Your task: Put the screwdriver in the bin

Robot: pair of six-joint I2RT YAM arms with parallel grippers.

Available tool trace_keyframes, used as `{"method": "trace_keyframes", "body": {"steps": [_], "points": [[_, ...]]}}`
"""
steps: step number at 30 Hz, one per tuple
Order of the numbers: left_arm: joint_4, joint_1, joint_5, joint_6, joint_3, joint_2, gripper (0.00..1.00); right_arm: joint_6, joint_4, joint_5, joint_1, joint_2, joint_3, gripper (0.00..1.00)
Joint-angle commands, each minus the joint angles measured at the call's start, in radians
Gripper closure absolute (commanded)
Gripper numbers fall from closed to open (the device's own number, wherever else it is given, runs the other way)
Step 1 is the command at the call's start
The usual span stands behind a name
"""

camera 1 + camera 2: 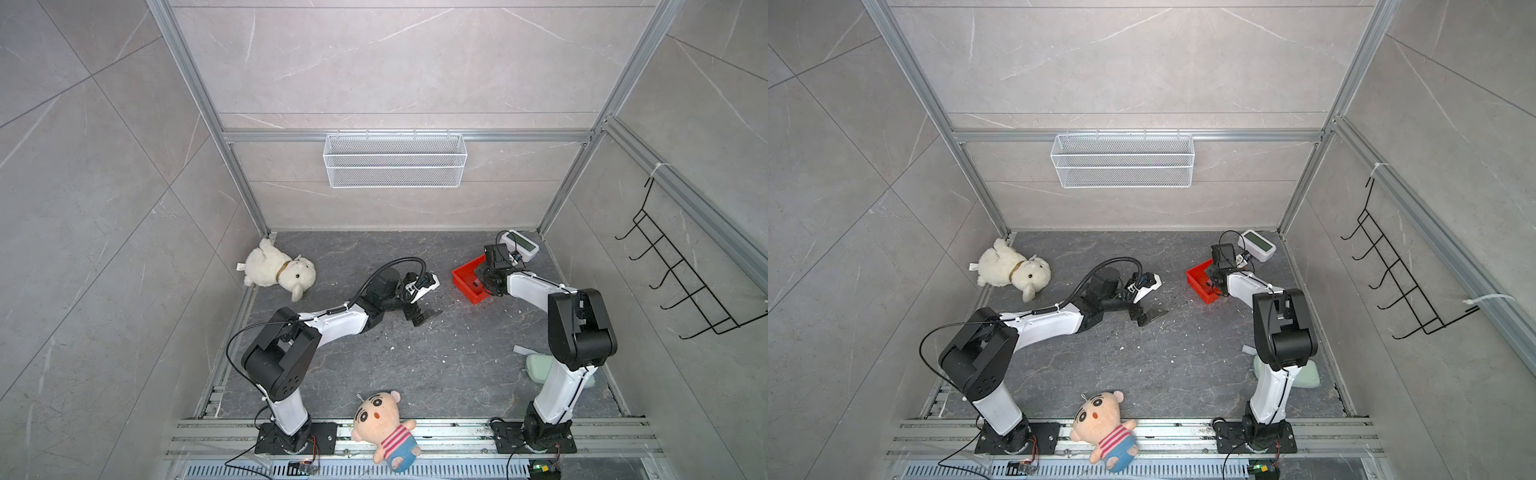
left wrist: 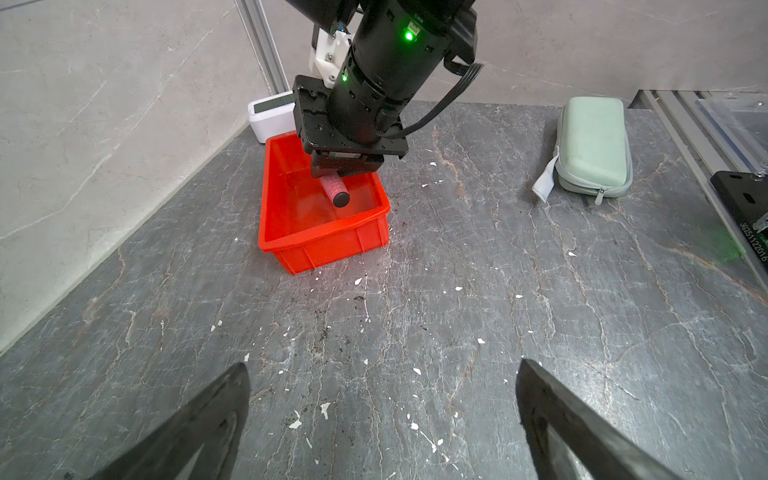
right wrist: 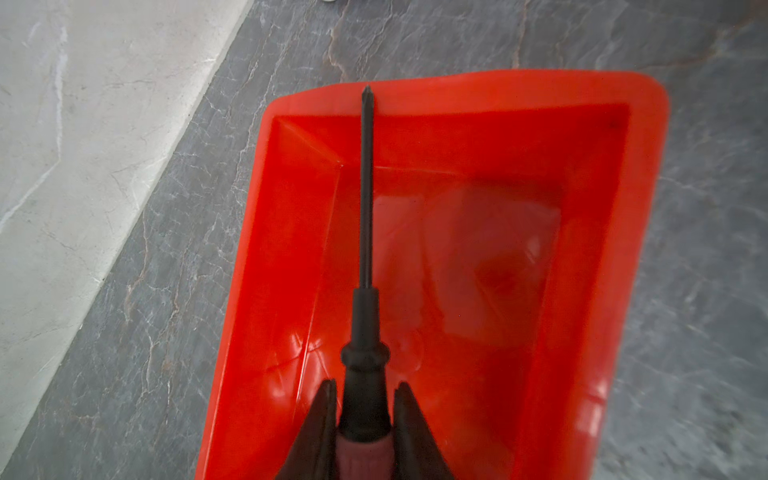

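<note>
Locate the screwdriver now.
The screwdriver is clamped in the right tool over the red bin, at the right rear in both top views, beside the white clock.

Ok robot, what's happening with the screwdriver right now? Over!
Right gripper shut on slim black-shafted, red-pink-handled screwdriver, over small red plastic bin. Left gripper open, empty. Nothing in the way.

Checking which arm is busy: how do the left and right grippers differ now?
The right gripper is shut on the screwdriver; the left gripper is open, holding nothing. The right gripper is over the bin; the left gripper is over the tabletop, apart from the bin. Both have dark fingers.
</note>
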Motion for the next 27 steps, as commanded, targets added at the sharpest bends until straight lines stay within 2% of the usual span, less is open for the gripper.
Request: {"method": "trace_keyframes", "body": {"steps": [1,5,9,12,20,27], "points": [[0.021,-0.005,-0.005,-0.005,0.019,-0.008,0.00,0.014,-0.009,-0.011,0.001,0.016,0.022,0.94],[0.027,-0.004,-0.009,-0.003,0.007,-0.013,0.00,-0.025,-0.010,-0.008,0.001,-0.008,0.029,0.83],[0.038,-0.005,-0.016,-0.004,-0.004,-0.024,0.00,-0.050,-0.018,-0.001,0.001,-0.055,0.016,0.59],[0.041,-0.006,-0.020,-0.005,-0.014,-0.032,0.00,-0.075,-0.015,-0.004,0.001,-0.085,-0.001,0.46],[0.030,-0.005,-0.061,-0.010,-0.062,-0.090,0.00,-0.174,0.025,-0.006,0.001,-0.203,-0.090,0.26],[-0.026,0.010,-0.149,-0.044,-0.132,-0.177,0.00,-0.381,0.131,0.008,0.001,-0.380,-0.243,0.06]]}}
